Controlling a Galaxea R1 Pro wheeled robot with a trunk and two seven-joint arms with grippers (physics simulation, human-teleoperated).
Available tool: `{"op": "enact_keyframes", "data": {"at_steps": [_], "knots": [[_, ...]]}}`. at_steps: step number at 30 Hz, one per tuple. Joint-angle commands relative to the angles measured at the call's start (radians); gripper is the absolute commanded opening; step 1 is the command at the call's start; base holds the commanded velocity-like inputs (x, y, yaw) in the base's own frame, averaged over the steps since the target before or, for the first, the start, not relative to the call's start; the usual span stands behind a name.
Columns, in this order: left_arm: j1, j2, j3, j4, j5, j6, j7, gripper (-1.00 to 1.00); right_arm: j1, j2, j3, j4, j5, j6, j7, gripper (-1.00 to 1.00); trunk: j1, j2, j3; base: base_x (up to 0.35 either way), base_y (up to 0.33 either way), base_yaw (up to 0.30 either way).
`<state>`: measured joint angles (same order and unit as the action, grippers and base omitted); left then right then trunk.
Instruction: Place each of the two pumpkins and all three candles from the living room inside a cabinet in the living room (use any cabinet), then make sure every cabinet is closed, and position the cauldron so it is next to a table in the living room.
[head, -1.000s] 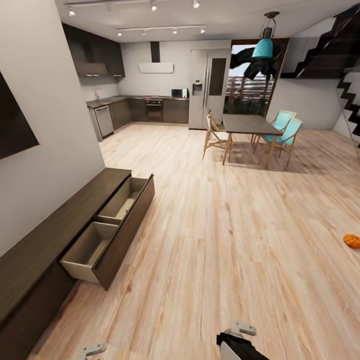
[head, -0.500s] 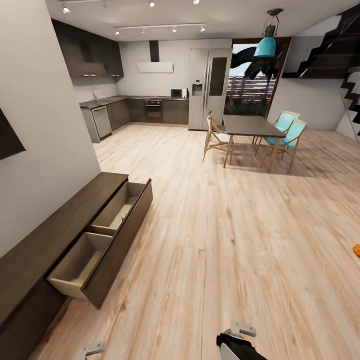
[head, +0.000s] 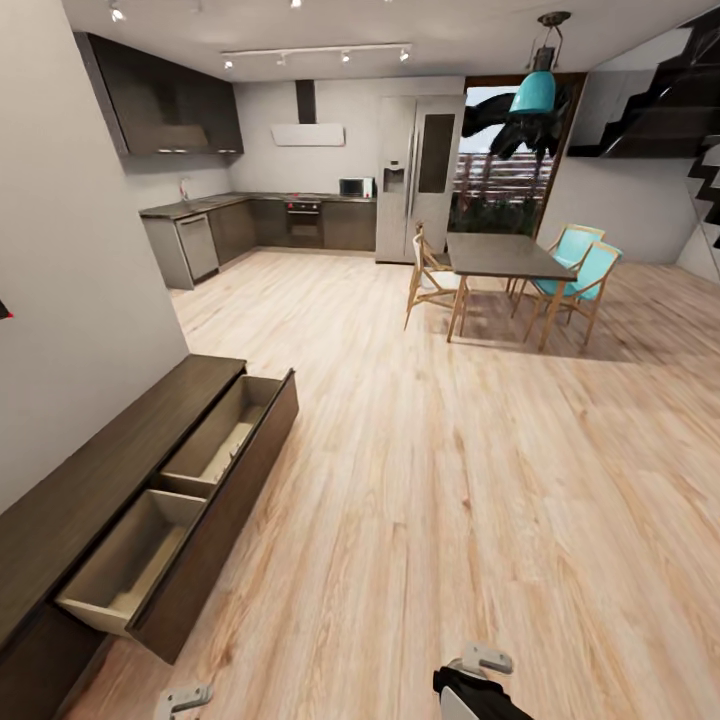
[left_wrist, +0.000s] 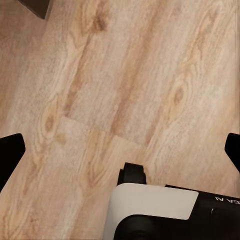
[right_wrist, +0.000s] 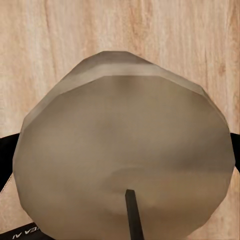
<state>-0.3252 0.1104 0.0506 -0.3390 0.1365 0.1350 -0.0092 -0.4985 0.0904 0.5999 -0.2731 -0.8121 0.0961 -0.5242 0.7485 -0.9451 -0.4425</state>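
Head view: long low dark brown cabinet (head: 95, 490) runs along the wall at the left, its wide drawer (head: 185, 505) pulled out over the wood floor (head: 450, 500). Two pale beige compartments show inside it. The farther one holds some small pale things, too small to make out; the nearer one looks bare as far as can be seen.

Farther back, a dark dining table (head: 500, 258) with wooden chairs and two turquoise chairs (head: 585, 275). A turquoise pendant lamp (head: 533, 88) hangs above it. Behind the lamp, a tall steel fridge (head: 418, 175) and a kitchen run with a microwave (head: 355, 187). Dark stairs (head: 690, 70) at the far right.

Neither gripper's fingers show in this view; at the bottom edge are only two small pale metal parts and a black and white piece of the robot.

Left wrist view: the left gripper (left_wrist: 120, 150) hangs over bare floor planks, its two dark fingertips (left_wrist: 11, 149) at opposite edges of the picture, spread wide with nothing between them. Part of the robot's white and black body (left_wrist: 155, 210) lies below.

Right wrist view: an off-white candle (right_wrist: 125, 165), short and stubby, dark wick pointing at the camera, sits between the right gripper's fingers (right_wrist: 7, 145), which show as dark slivers at either side of it. The fingers are clamped on the candle, floor planks beyond.
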Motion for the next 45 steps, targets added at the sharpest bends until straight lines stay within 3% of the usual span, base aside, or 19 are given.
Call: {"op": "enact_keyframes", "data": {"at_steps": [1,15,26,45], "knots": [[0.000,0.000,0.000,0.000,0.000,0.000,0.000,1.00,0.000,0.000,0.000,0.000,-0.002,-0.003,0.001,-1.00,0.000,0.000,0.000,0.329,-0.089,0.000],[0.000,0.000,0.000,0.000,0.000,0.000,0.000,1.00,0.000,0.000,0.000,0.000,-0.004,-0.001,0.001,-1.00,0.000,0.000,0.000,0.329,-0.089,-0.006],[0.000,0.000,0.000,0.000,0.000,0.000,0.000,1.00,0.000,0.000,0.000,0.000,-0.004,-0.002,0.001,-1.00,0.000,0.000,0.000,0.329,-0.034,-0.177],[0.000,0.000,0.000,0.000,0.000,0.000,0.000,1.00,0.000,0.000,0.000,0.000,-0.004,-0.003,0.001,-1.00,0.000,0.000,0.000,0.329,0.000,-0.004]]}}
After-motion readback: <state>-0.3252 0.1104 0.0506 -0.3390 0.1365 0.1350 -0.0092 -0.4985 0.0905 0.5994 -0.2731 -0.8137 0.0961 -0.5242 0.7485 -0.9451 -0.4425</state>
